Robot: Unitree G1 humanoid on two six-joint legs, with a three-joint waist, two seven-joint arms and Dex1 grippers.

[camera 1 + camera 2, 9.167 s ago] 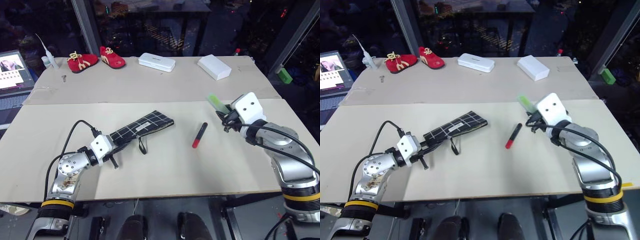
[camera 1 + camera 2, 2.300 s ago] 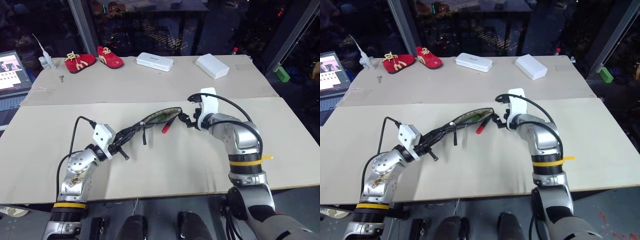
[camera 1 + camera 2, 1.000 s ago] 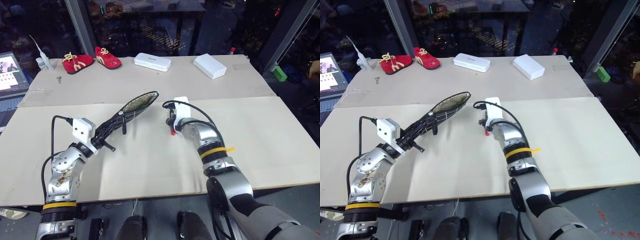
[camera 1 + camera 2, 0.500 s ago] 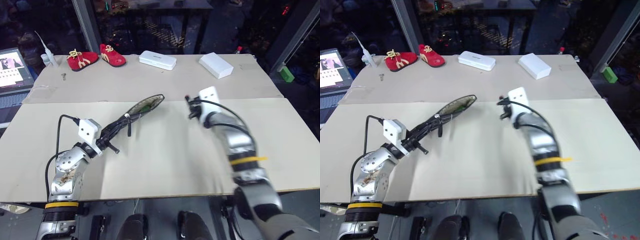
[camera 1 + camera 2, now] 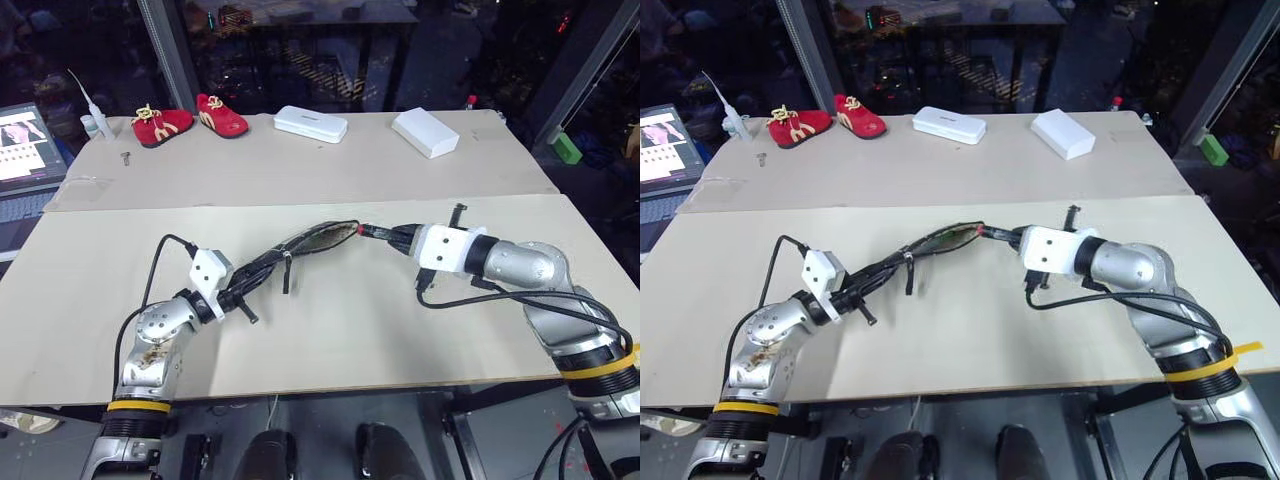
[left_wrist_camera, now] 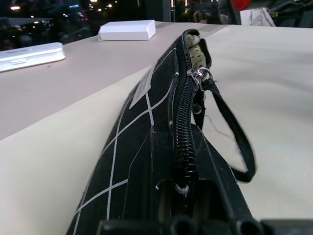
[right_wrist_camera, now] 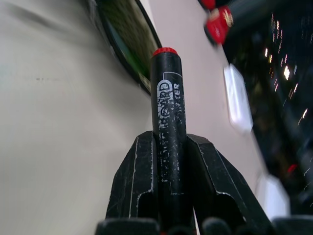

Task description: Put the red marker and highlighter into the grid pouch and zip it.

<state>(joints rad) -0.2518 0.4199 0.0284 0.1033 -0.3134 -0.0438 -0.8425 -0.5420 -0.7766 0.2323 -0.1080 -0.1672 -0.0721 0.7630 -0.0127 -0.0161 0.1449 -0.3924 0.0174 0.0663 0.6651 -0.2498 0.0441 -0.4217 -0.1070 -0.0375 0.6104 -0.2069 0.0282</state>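
Observation:
My left gripper [image 5: 242,292] is shut on one end of the grid pouch [image 5: 305,243], holding it off the table edge-up with the zipper [image 6: 185,122] on top. The far end gapes open, and its black loop pull [image 5: 286,272] hangs down. My right gripper [image 5: 398,238] is shut on the red marker [image 7: 166,98], which lies level. Its red end [image 5: 362,229] is at the pouch's open mouth. A patch of light green [image 7: 128,41] shows inside the mouth, seemingly the highlighter; its shape is hidden.
Along the table's far edge lie red shoes [image 5: 190,118] and two white boxes [image 5: 312,123] [image 5: 427,132]. A laptop [image 5: 25,140] sits off the left side. A small green object [image 5: 567,148] is beyond the right edge.
My right gripper has rolled and swung round with the marker, which now points its red end at the pouch mouth. My left gripper has brought the pouch a little to the right.

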